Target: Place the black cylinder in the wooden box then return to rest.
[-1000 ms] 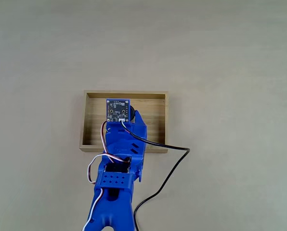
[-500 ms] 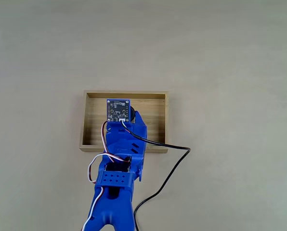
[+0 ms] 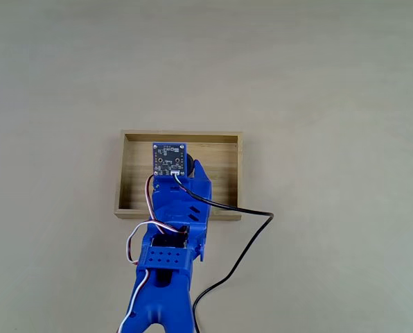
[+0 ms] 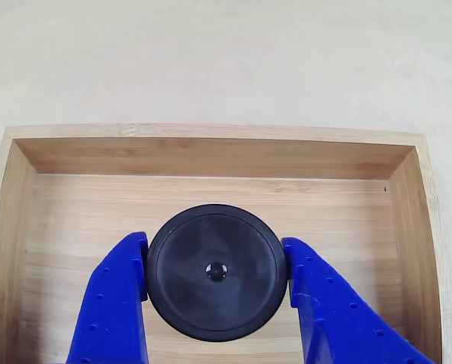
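Nothing has visibly moved; the black cylinder is kept clamped by the end effector over the wooden box centre, ready for release.

No readable text, label, brand or number appears on anything in either view

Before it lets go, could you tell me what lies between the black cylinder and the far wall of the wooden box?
Only bare plank floor lies between the black cylinder and the far wall of the wooden box, as the other view shows; the gripper flanks the cylinder's sides.
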